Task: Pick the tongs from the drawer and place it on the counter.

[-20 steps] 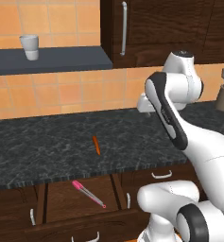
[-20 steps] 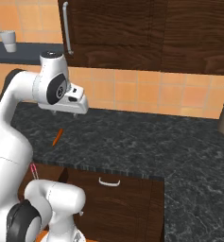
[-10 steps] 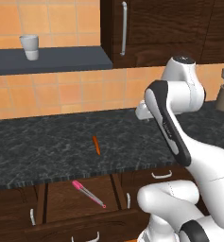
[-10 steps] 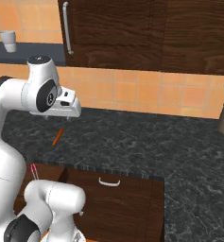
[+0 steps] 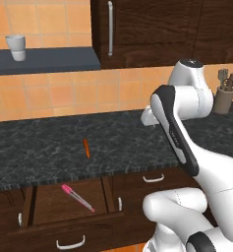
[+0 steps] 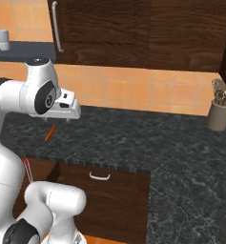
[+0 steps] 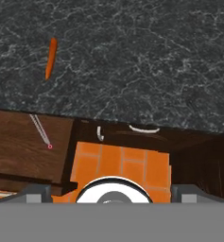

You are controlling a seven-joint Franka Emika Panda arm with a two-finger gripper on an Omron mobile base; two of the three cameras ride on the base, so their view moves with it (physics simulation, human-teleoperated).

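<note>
The tongs (image 5: 76,197) lie slantwise in the open drawer (image 5: 46,203), below the counter (image 5: 49,152). They look light, thin and slippery, so grab the thicker magenta end. Can't tell how wide the gripper is.

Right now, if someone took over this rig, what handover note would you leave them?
Gripper: up over the black-grey speckled stone counter, nothing in it; the frames don't show whether its jaws are open or shut.
Slim pink tongs: lying diagonally on the floor of the open dark brown wooden drawer, magenta end toward the back, untouched.
Short orange stick: on the counter above the drawer, not part of the job.
Done: drawer is open.
Left: bring the hand down into the drawer, grasp the tongs, lift them out, set them on the counter.
</note>
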